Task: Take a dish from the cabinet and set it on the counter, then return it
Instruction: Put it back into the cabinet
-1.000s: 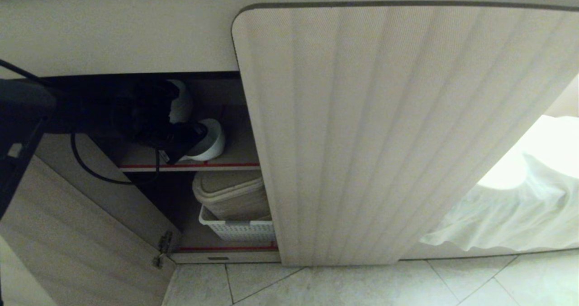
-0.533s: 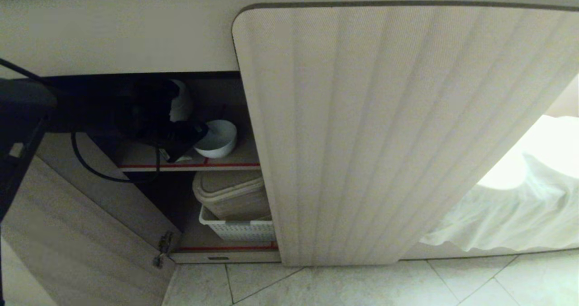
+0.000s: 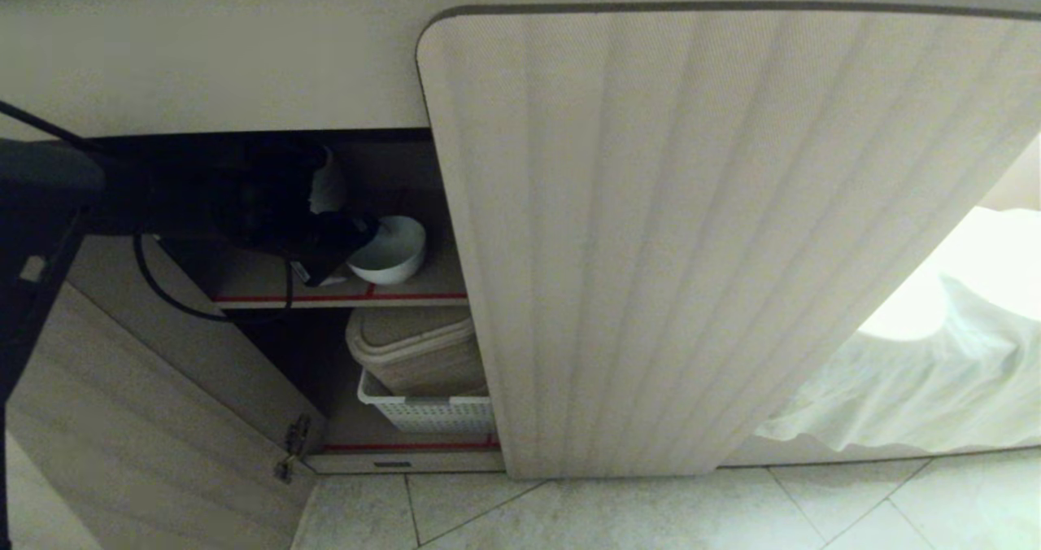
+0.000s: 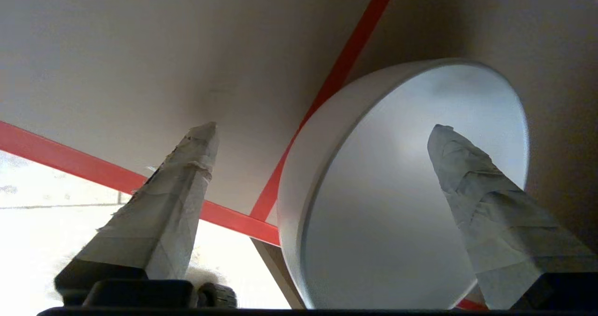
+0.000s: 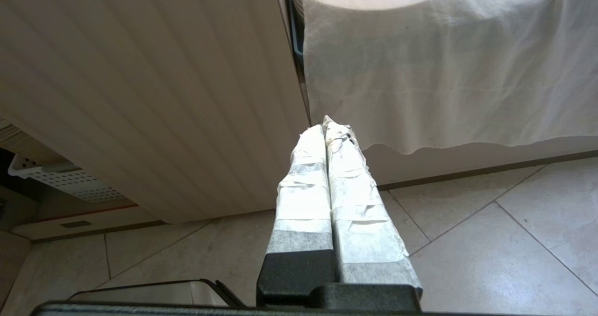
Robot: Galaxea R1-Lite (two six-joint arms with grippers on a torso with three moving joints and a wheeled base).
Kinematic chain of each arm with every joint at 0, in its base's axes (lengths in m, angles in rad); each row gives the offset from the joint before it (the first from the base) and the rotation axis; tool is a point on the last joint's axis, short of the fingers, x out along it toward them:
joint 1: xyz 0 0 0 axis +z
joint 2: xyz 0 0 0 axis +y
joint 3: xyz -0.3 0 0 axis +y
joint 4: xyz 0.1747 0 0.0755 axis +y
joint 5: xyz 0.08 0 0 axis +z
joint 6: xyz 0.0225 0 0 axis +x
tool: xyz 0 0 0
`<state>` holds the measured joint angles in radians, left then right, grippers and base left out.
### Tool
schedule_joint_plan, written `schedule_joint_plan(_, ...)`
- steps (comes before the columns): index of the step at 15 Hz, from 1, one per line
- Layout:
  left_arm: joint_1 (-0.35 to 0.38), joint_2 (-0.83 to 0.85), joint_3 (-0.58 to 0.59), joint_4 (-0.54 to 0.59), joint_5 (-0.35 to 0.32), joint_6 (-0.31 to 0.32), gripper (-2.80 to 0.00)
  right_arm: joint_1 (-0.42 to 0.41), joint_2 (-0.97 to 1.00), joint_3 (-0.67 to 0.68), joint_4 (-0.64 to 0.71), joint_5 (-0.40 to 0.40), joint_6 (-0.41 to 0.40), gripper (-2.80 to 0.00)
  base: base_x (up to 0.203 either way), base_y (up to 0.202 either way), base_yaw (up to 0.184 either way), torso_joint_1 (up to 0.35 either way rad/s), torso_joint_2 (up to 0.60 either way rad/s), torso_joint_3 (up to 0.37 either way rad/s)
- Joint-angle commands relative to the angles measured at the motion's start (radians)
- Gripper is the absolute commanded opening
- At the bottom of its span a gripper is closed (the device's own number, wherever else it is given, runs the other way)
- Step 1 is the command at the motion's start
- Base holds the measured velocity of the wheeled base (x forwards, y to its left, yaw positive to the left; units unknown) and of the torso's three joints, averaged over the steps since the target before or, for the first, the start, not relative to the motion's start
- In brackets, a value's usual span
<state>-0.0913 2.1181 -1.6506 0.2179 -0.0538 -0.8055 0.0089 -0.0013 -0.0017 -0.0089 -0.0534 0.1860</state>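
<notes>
Nearest, the right pincer point(image 5: 327, 129) hangs low over the tiled floor point(image 5: 467, 241), its two taped fingers pressed flat together with nothing between them; it does not show in the head view. Behind it a white cloth point(image 5: 444, 73) drapes over something hidden, beside the ribbed closed door point(image 3: 691, 241) of the cabinet point(image 3: 382, 168). At the cabinet's open half, the swung-out door point(image 3: 122, 420) is cut off by the frame edge, and a white slotted basket point(image 3: 427, 410) with a beige lidded container point(image 3: 415, 347) sits on the lower shelf. On the upper shelf point(image 3: 407, 285), edged in red, the dish point(image 3: 392, 249) rests upright, just beside the dark left arm, which masks its near rim in the head view. The left pincer point(image 4: 322, 133) is spread wide and grips nothing: one taped finger stands over the bowl's hollow, the other outside its wall. Further back a white rounded shape point(image 3: 329, 185) is mostly hidden behind the arm and cannot be identified. Above runs the desk point(image 3: 211, 62).
</notes>
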Motion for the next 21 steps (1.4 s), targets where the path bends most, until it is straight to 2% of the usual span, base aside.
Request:
schedule_joint_plan(1,-0.004,-0.007,0.006,0.001,0.003,-0.012,0.00,0.000,0.001,0.000,0.000,0.000,0.001,-2.80,0.000,0.000,0.000,0.000,0.00,0.000)
schedule_joint_plan(3,-0.005,-0.010,0.006,-0.004,0.042,-0.016,0.00,0.000,0.001,0.000,0.000,0.000,0.001,-2.80,0.000,0.000,0.000,0.000,0.00,0.000)
schedule_joint_plan(6,-0.007,-0.027,0.024,-0.009,0.048,-0.016,0.00,0.000,0.001,0.000,0.000,0.000,0.001,-2.80,0.000,0.000,0.000,0.000,0.00,0.000)
schedule_joint_plan(10,-0.009,-0.061,0.130,-0.168,0.051,-0.012,0.00,0.000,0.001,0.000,0.000,0.000,0.001,-2.80,0.000,0.000,0.000,0.000,0.00,0.000)
schedule_joint_plan(14,-0.016,-0.084,0.200,-0.249,0.068,-0.005,0.00,0.000,0.001,0.000,0.000,0.000,0.001,-2.80,0.000,0.000,0.000,0.000,0.00,0.000)
schedule_joint_plan(21,-0.033,-0.126,0.272,-0.264,0.097,-0.003,0.00,0.000,0.001,0.000,0.000,0.000,0.001,-2.80,0.000,0.000,0.000,0.000,0.00,0.000)
